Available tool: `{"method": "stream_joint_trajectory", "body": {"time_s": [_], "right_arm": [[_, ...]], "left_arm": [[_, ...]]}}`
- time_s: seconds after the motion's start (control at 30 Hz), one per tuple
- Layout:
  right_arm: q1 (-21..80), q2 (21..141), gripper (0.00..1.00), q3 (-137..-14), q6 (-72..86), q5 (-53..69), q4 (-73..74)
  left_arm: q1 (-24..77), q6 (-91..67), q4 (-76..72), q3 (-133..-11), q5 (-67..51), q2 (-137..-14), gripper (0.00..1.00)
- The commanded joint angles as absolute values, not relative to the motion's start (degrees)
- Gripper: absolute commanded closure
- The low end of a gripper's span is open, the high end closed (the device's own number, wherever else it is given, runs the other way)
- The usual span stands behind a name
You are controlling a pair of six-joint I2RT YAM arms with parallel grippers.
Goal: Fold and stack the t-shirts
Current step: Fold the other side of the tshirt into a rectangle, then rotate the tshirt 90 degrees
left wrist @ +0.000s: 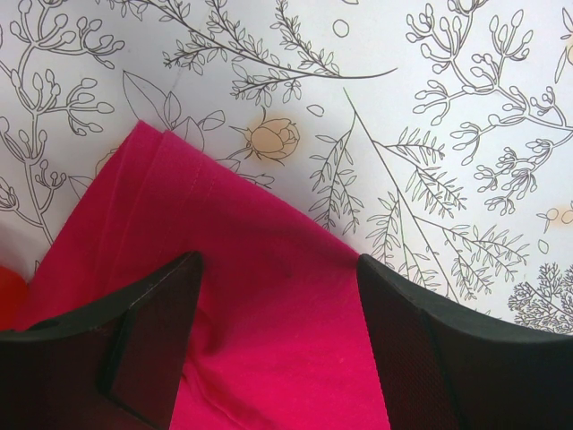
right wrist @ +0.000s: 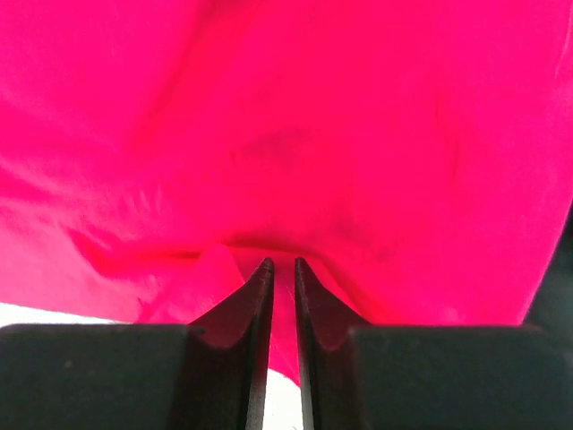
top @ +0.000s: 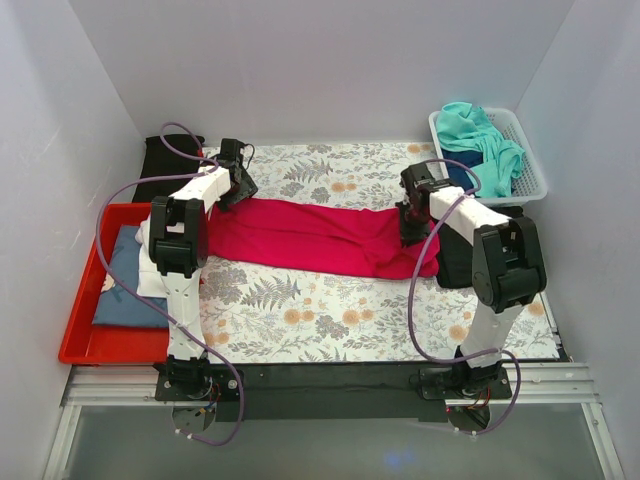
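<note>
One crimson t-shirt (top: 310, 235) on one floral cover (top: 330, 310), two grippers: left gripper (left wrist: 277, 262) released over its corner, right gripper (right wrist: 278, 264) nearly shut over a fold, both clear in wrist views only; overhead alone shows one white basket (top: 530, 162).

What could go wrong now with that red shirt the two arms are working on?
The right gripper seems about to pinch only a thin fold of the red t-shirt, so the cloth might slip out when lifted. The left gripper hangs open over the shirt's corner; closing there could snag the table cover too.
</note>
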State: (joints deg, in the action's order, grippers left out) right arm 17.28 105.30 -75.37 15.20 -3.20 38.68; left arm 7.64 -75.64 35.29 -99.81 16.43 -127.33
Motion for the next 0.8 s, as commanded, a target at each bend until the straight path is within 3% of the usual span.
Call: {"method": "stream_joint_trajectory", "body": {"time_s": [0.0,0.43,0.77], "right_arm": [[17.32,99.94,0.8,-72.08,14.5,-2.9,38.23],[17.31,84.56,0.8,-55.29,15.29,-4.12,42.27],[17.4,83.06,0.82,-60.27,15.82,-3.43,43.24]], "left_arm": [[7.56,-75.85,35.51,-98.53,17.4,-127.0,0.32],[7.56,-75.94,35.42,-98.61,17.58,-127.97,0.32],[7.47,-75.41,35.51,-98.7,17.49,-127.44,0.32]]}}
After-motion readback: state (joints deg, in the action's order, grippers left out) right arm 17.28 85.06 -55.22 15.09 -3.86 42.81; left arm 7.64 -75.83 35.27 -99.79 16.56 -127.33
